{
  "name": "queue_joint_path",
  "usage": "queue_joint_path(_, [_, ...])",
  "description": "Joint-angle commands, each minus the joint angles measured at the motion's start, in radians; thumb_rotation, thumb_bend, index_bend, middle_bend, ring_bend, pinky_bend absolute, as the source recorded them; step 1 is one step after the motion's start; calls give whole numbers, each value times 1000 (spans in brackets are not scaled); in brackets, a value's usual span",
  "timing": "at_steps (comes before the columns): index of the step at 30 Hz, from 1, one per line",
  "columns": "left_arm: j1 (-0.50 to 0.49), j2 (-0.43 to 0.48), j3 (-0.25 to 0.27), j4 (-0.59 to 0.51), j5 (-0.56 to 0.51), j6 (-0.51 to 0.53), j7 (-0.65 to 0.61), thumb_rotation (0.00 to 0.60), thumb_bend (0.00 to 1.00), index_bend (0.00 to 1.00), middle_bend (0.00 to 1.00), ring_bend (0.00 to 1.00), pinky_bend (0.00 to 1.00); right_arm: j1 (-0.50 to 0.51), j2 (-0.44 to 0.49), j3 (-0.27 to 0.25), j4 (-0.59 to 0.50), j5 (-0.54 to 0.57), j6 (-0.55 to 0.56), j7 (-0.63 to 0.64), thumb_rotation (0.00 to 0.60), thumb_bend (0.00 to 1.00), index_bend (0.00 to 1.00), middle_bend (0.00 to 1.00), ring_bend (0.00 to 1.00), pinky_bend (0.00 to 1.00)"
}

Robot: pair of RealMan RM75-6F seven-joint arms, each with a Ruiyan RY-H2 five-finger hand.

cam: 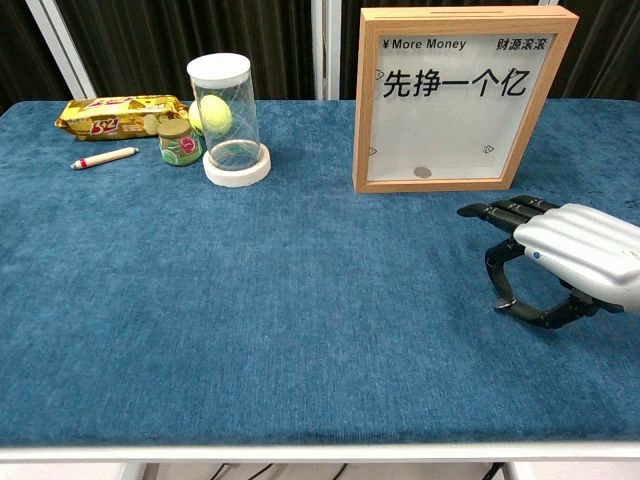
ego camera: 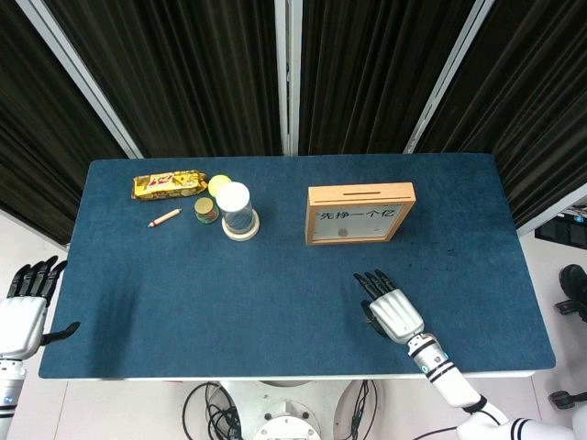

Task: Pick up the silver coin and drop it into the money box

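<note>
Right hand (cam: 560, 262) rests palm-down on the table (cam: 250, 300), fingers spread, thumb curled beneath, holding nothing visible.

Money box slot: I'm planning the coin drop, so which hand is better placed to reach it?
Right. The right hand is over the table just in front of the money box, whose slot faces up. The left hand hangs beyond the table's left edge, far from it.
</note>
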Motion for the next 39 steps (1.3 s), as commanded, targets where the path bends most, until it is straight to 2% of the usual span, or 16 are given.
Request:
queue_joint_path(1, [0, -1, 0, 1, 0, -1, 0, 600, 124, 52, 2, 0, 0, 0, 1, 1, -1, 1, 0, 0, 600, 325, 634, 0, 0, 0])
queue_joint_path(8, [2, 0, 0, 1, 1, 4, -2, 600, 124, 52, 5, 0, 0, -1, 15, 5, -23, -14, 23, 8, 600, 327, 646, 0, 0, 0])
queue_joint_path(13, [3, 3, 0, -4, 3, 8, -1, 600, 124, 52, 5, 0, 0, 3, 69, 30, -108, -44, 77, 29, 600, 327, 655, 0, 0, 0])
queue_joint_path(18, [5, 6, -1, -9, 7, 15, -1, 600, 124, 52, 5, 0, 0, 27, 156, 104, -240, -70, 140, 20, 600, 327, 675, 0, 0, 0])
queue_joint_path(23, [5, 10, -1, -15, 10, 17, 1, 600, 124, 52, 5, 0, 0, 70, 239, 200, -369, -43, 140, -34, 600, 327, 687, 0, 0, 0])
queue_joint_path(27, [4, 13, -2, -17, 12, 17, -1, 600, 124, 52, 5, 0, 0, 118, 296, 286, -458, 18, 105, -105, 600, 327, 693, 0, 0, 0])
queue_joint_path(31, [2, 15, -2, -18, 12, 13, 0, 600, 124, 52, 5, 0, 0, 175, 324, 363, -499, 89, 64, -173, 600, 328, 706, 0, 0, 0])
queue_joint_path(35, [1, 16, -2, -20, 13, 13, -1, 600, 124, 52, 5, 0, 0, 251, 329, 441, -500, 222, 3, -248, 600, 327, 712, 0, 0, 0])
queue_joint_path(39, [1, 16, -1, -16, 12, 10, -8, 600, 124, 52, 5, 0, 0, 332, 322, 493, -470, 397, -66, -325, 600, 335, 726, 0, 0, 0])
